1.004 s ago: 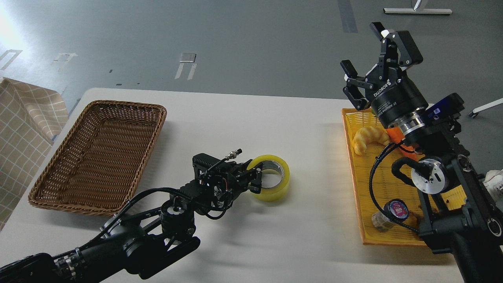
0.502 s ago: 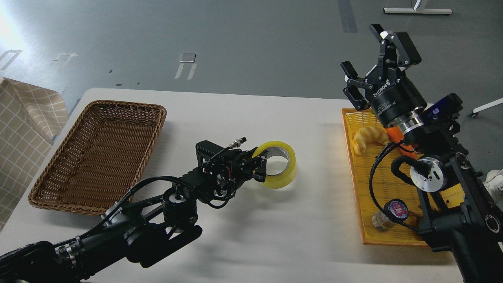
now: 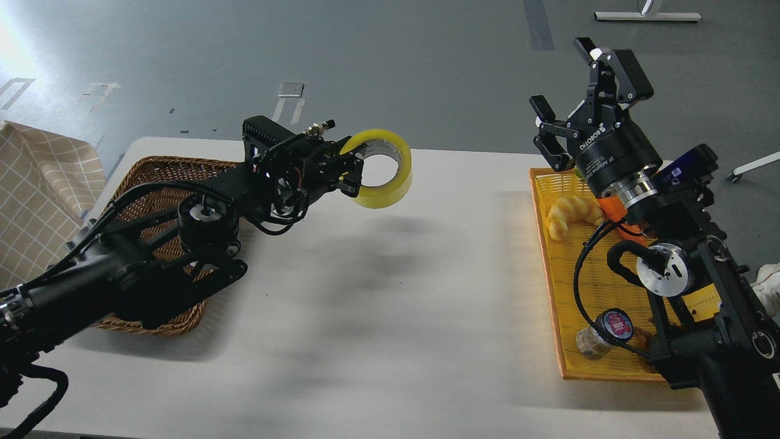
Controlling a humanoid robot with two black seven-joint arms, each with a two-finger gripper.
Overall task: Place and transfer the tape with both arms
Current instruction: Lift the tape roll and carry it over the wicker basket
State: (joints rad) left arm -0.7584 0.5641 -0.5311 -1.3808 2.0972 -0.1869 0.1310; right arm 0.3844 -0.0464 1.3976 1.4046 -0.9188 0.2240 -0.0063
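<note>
The yellow tape roll (image 3: pixel 390 183) with a pale inner core hangs in the air above the white table (image 3: pixel 390 292), tilted on edge. My left gripper (image 3: pixel 353 174) is shut on the roll's left wall, one finger inside the ring. My left arm reaches in from the lower left, partly over the wicker basket. My right gripper (image 3: pixel 579 91) is open and empty, raised above the far end of the yellow tray, fingers pointing up and away. It is well to the right of the tape.
A brown wicker basket (image 3: pixel 152 201) stands at the left, partly hidden by my left arm. A yellow tray (image 3: pixel 567 323) at the right holds a croissant (image 3: pixel 573 213), an orange item and a small jar (image 3: pixel 609 332) with a dark lid. A checked cloth (image 3: pixel 36 195) lies far left.
My left gripper has lifted the tape off the table and carried it up and to the left, towards the far side. The right arm has stayed nearly still.
</note>
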